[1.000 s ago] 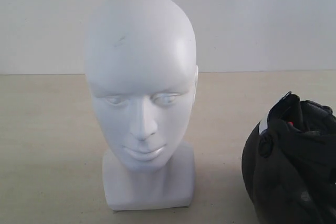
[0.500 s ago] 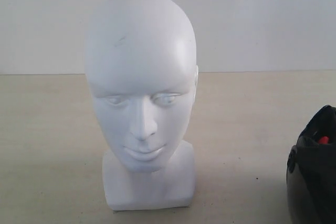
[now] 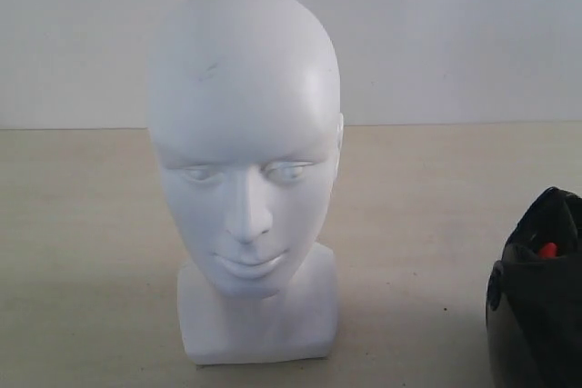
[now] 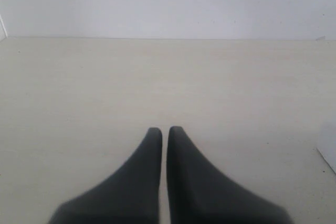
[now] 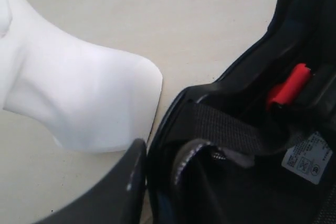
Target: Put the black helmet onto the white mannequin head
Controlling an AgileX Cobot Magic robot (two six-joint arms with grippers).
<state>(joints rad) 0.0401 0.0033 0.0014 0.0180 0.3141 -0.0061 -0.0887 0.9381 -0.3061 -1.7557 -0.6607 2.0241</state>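
Note:
The white mannequin head stands upright on its square base at the middle of the table, face towards the exterior camera. The black helmet is at the lower right edge of that view, partly cut off, its opening turned up with a red buckle showing. In the right wrist view the helmet's padded inside lies right beside the head's base. My right gripper is shut on the helmet's rim: one finger presses its outside, the other is hidden inside. My left gripper is shut and empty over bare table.
A white wall runs behind the pale table. A chin strap and a white label lie inside the helmet. A white corner shows at the edge of the left wrist view.
The helmet has moved right and down in the exterior view, from large at the lower right to mostly out of frame. The mannequin head has not moved.

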